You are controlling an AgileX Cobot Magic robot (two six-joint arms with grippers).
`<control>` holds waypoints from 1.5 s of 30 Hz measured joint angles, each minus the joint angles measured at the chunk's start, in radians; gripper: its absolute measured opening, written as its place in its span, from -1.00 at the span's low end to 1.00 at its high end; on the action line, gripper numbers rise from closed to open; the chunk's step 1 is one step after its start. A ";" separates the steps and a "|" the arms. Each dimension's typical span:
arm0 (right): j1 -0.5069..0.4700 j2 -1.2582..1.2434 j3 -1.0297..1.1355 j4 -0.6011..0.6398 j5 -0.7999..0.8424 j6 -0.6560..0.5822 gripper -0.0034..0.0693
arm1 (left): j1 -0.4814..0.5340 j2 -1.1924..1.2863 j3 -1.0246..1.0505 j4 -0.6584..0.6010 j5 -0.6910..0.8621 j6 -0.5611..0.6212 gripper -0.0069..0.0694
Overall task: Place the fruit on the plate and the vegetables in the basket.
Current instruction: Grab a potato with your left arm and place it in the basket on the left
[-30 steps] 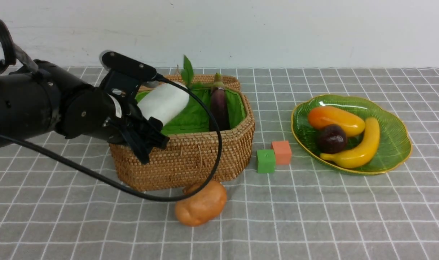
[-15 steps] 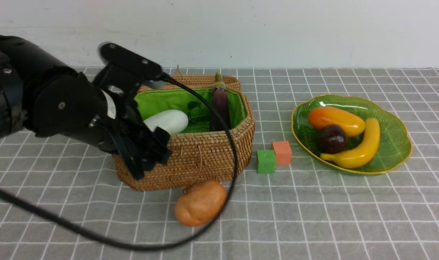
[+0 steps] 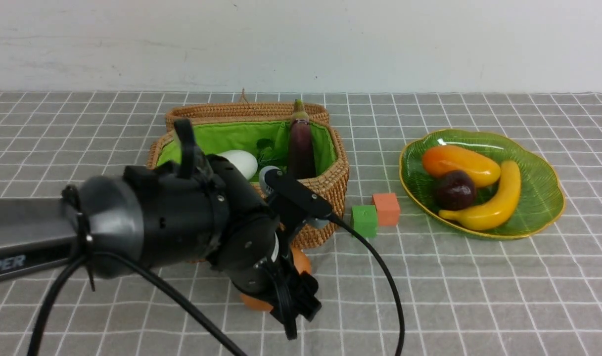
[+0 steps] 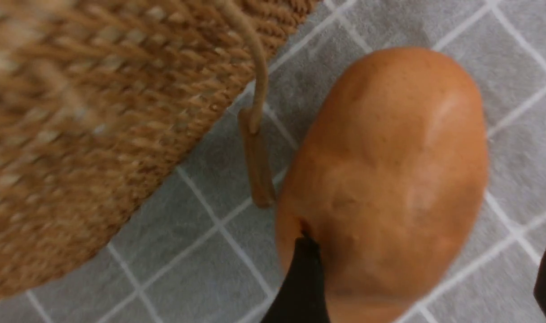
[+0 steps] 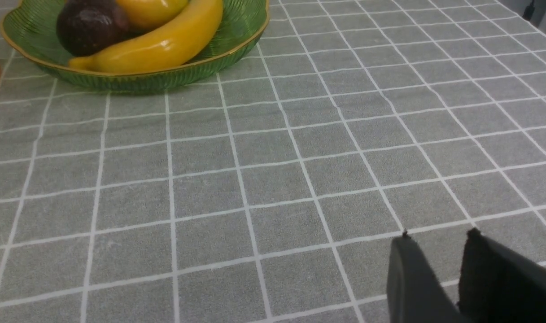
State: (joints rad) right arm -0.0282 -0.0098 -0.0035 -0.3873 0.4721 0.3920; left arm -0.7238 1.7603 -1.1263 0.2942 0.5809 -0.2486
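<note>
Three fruits (image 3: 471, 187) on plate (image 3: 543, 207)

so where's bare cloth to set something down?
Free: the wide stretch in front of the plate, and left of the basket. Crowded: basket front, with the potato, left claw and cubes.
</note>
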 joint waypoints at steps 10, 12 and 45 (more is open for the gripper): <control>0.000 0.000 0.000 0.000 -0.001 0.000 -0.35 | 0.001 0.025 0.000 0.068 -0.067 -0.008 0.48; 0.000 0.000 0.000 0.000 -0.001 0.000 -0.34 | 0.001 0.025 0.000 0.075 -0.067 -0.010 0.48; 0.000 0.000 0.000 0.000 -0.001 0.000 -0.25 | 0.000 -0.076 0.000 0.075 -0.059 -0.050 0.65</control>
State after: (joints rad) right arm -0.0282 -0.0098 -0.0035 -0.3876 0.4712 0.3920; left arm -0.7238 1.6841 -1.1263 0.3692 0.5220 -0.2982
